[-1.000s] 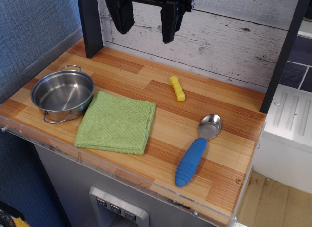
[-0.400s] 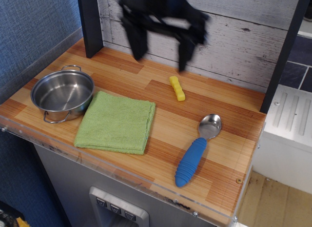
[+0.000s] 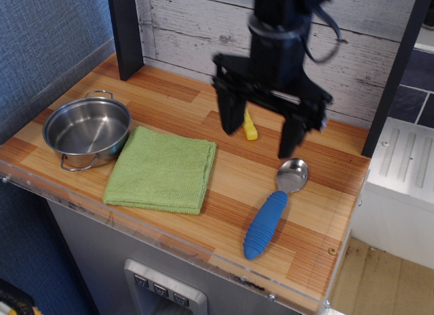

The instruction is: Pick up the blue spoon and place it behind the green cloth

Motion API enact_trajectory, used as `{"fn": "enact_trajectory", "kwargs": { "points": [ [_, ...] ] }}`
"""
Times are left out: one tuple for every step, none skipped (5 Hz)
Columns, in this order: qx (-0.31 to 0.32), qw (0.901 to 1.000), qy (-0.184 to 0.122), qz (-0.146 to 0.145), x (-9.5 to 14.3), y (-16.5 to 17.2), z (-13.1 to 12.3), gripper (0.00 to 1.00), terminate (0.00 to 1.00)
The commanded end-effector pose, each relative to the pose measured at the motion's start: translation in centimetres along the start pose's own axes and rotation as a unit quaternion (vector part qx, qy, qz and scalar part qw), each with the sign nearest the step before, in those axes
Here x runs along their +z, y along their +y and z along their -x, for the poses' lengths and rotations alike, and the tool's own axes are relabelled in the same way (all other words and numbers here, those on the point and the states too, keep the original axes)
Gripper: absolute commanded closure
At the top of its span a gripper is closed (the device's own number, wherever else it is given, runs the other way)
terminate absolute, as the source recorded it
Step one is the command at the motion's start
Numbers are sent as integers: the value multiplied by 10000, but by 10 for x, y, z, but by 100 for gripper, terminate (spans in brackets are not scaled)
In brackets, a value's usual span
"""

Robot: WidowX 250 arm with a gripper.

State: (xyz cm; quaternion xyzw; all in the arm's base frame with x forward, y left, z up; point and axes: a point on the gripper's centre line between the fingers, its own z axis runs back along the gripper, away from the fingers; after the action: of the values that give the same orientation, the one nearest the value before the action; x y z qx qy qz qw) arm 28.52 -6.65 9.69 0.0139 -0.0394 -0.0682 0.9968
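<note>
- Nearest the front edge, the blue spoon (image 3: 274,208) lies flat on the wooden counter (image 3: 319,213), toward its right end. Nothing touches it.
- Its long axis runs diagonally: the ribbed blue handle points down toward the front edge, and the shiny bowl points up and slightly right, toward the back wall.
- The green cloth (image 3: 163,169) lies flat to the spoon's left, apart from it, with a steel pot (image 3: 87,131) touching or just overlapping its left corner.
- The gripper (image 3: 260,132) hangs above the counter farther back, its two dark fingers spread wide and holding nothing.
- From the gripper, the spoon lies forward, toward the front edge. The right finger's tip appears just above the spoon's bowl; the handle sits lower in the picture.
- A small yellow stick (image 3: 249,128) lies between the fingers, partly hidden by the left one.
- As I judge it, the move ahead calls for coming forward and down, with the fingers set across the handle's diagonal.
- The bare strip of counter behind the cloth, toward the wall, looks free for the placing.
</note>
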Motion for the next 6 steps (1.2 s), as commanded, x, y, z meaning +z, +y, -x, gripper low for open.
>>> {"fn": "enact_trajectory", "kwargs": {
  "points": [
    [-294,9994,-40,-158,-41,-12,4,0,0],
    [-380,9991,46,-161,-63,-18,0,0,0],
    [-437,9989,131,-98,-80,-22,0,0,0],
    [-514,9986,-18,100,-88,-27,-1,100,0],
    [-515,9986,-36,77,-85,-26,1,100,0],
    [-421,9988,-207,171,-80,-23,5,100,0]
  ]
}}
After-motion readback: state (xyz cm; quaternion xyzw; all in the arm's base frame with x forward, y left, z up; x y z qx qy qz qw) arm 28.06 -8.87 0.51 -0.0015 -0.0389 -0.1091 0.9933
